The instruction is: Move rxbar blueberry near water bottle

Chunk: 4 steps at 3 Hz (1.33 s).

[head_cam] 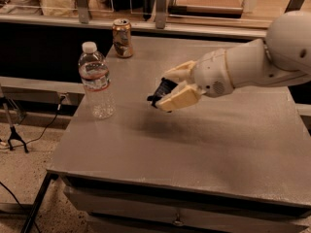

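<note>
We see white robot arm (pixel 252 64) reaching in from right over grey table (pixel 204 154). Gripper (pixel 163 92) hangs above table's middle, cream fingers (pixel 177 99) closed on rxbar blueberry (pixel 163 87). Dark bar pinched between them, lifted off surface. Water bottle (pixel 95 81) stands upright near table's left edge, apart from bar, on its left. We make out metal can (pixel 122 38) behind bottle, near far edge.

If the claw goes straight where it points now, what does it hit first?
Likely the bottle. The claw, shut on the bar above mid-table, points left toward it, with nothing visible in between. Depth is unclear, so it could pass beside the bottle instead.
</note>
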### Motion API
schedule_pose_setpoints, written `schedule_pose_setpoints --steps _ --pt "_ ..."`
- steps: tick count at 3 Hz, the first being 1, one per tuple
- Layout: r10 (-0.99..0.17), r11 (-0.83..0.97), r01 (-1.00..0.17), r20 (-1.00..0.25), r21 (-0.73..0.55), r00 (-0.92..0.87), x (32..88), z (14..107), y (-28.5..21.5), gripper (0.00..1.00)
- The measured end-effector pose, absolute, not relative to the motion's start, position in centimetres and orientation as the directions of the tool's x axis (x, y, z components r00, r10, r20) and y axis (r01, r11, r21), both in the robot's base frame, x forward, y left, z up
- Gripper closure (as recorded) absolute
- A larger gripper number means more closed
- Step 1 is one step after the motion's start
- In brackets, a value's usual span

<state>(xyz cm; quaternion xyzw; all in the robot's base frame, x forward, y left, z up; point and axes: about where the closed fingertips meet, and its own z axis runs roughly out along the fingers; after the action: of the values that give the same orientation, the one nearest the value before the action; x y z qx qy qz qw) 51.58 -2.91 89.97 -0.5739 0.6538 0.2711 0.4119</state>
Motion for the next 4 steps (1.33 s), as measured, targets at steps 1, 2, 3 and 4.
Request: schedule_pose_setpoints --steps 1,2,3,4 --pt "-0.523 0.145 -0.982 -0.852 -0.123 0.03 52.3 89.3 -0.5 1.0" --pt "-0.523 0.092 -0.987 -0.85 -0.132 0.065 52.5 88.6 1.7 1.0" --pt "-0.534 0.058 -0.989 -0.842 -0.135 0.083 52.7 88.0 3.3 1.0" --pt "-0.542 0.032 -0.992 -0.836 -0.119 0.083 52.9 86.8 4.6 1.0"
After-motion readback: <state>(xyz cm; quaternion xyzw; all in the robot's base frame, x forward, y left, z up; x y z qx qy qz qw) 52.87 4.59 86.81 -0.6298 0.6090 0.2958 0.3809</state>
